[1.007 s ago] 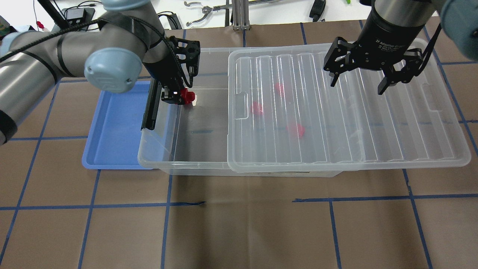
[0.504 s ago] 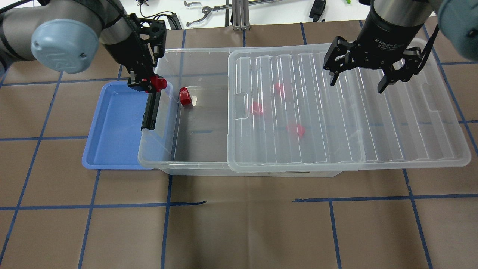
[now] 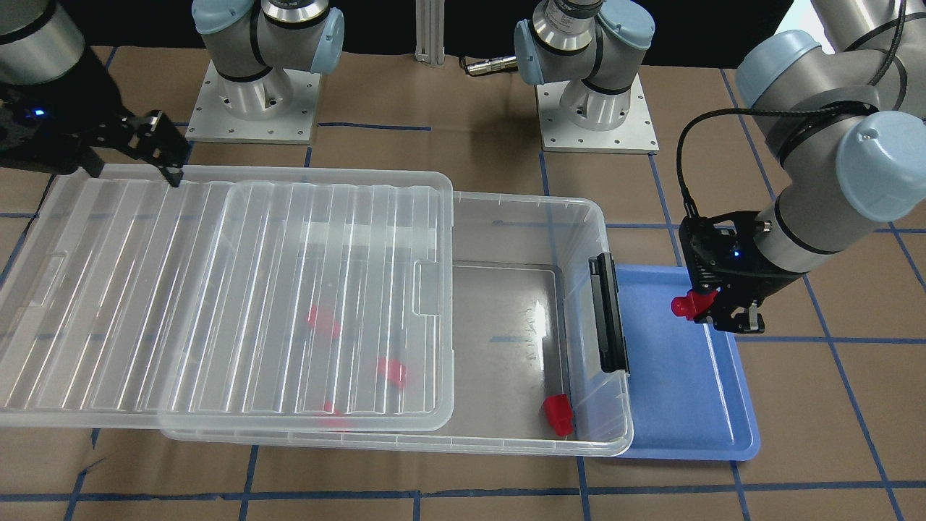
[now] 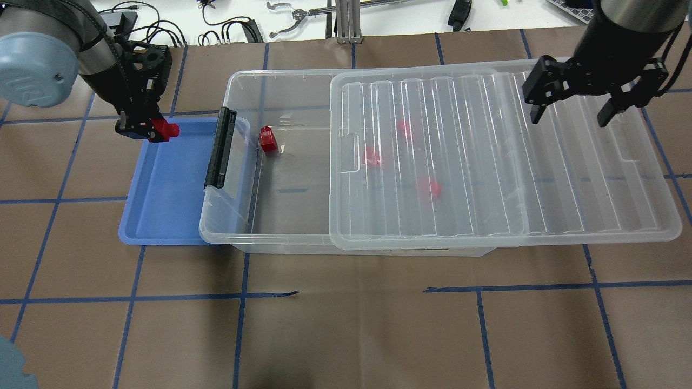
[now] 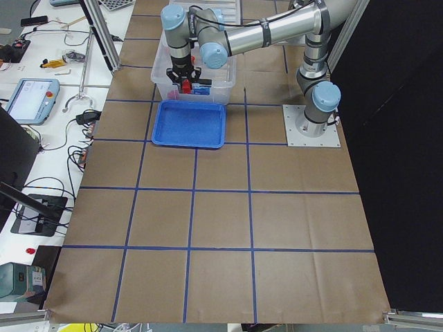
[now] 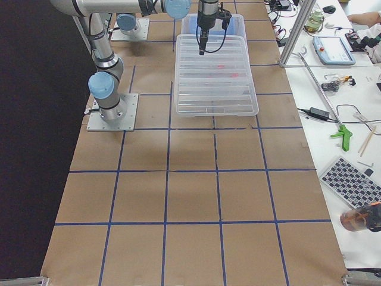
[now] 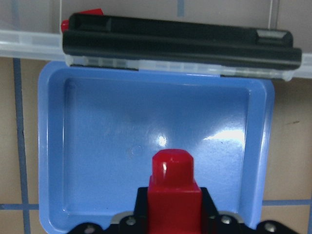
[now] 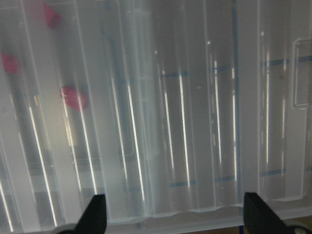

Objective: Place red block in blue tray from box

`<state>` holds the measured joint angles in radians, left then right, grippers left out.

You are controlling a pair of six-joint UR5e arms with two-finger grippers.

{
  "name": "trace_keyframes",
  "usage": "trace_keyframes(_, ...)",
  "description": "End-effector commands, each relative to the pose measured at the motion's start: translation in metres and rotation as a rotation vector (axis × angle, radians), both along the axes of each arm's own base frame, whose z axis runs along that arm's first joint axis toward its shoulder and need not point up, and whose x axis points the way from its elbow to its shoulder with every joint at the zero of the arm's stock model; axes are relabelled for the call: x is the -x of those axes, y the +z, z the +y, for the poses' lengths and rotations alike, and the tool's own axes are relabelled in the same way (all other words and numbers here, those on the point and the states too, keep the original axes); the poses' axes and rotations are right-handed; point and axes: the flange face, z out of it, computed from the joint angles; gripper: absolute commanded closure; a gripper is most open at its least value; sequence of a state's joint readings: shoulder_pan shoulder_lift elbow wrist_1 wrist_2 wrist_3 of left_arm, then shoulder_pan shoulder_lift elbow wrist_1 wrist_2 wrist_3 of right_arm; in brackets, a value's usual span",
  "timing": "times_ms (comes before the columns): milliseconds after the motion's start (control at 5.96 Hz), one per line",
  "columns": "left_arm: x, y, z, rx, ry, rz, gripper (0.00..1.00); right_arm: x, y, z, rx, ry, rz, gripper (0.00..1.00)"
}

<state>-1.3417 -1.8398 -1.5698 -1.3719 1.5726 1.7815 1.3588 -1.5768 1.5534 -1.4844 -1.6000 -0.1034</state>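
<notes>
My left gripper (image 4: 154, 131) (image 3: 705, 307) is shut on a red block (image 4: 164, 129) (image 3: 684, 306) (image 7: 173, 187) and holds it above the far part of the blue tray (image 4: 167, 189) (image 3: 687, 391) (image 7: 97, 126). The tray lies empty beside the clear box (image 4: 238, 162) (image 3: 579, 239), next to its black latch bar (image 4: 219, 147) (image 7: 180, 41). Another red block (image 4: 267, 140) (image 3: 558, 414) lies in the uncovered part of the box. Three more blocks (image 4: 427, 188) show blurred under the ribbed lid (image 4: 486, 162) (image 3: 217, 289), which is slid aside. My right gripper (image 4: 570, 111) is open above the lid's far right.
Brown paper with blue tape lines (image 4: 346, 294) covers the table. Cables and tools (image 4: 303, 13) lie on the white bench beyond the far edge. The two arm bases (image 3: 253, 94) stand on plates on the near side of the box.
My left gripper has carried the red block left, out of the box, over the latch end, to above the blue tray. My right gripper has shifted right over the lid, still open.
</notes>
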Motion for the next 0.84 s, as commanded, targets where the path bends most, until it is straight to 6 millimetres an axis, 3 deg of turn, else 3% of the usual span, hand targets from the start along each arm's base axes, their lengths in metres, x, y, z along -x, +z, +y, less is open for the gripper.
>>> trace_keyframes(0,-0.015,-0.074,0.000,-0.014,-0.066,0.013,0.93,0.109,-0.035,-0.005,0.007,0.074,-0.008,0.00)
trace_keyframes(168,-0.023,-0.121,0.009,0.015,-0.073,0.009,0.93,0.150,-0.054,-0.007,0.032,0.084,0.007,0.00)
trace_keyframes(336,-0.020,-0.148,0.019,0.045,-0.075,-0.002,0.93,0.189,-0.080,-0.001,-0.040,0.083,0.066,0.00)
trace_keyframes(504,-0.020,-0.162,0.020,0.035,-0.073,0.001,0.91,0.218,-0.093,0.011,-0.092,0.043,0.107,0.00)
trace_keyframes(672,-0.021,-0.173,0.019,0.019,-0.074,0.009,0.89,0.229,-0.100,0.018,-0.123,0.023,0.125,0.00)
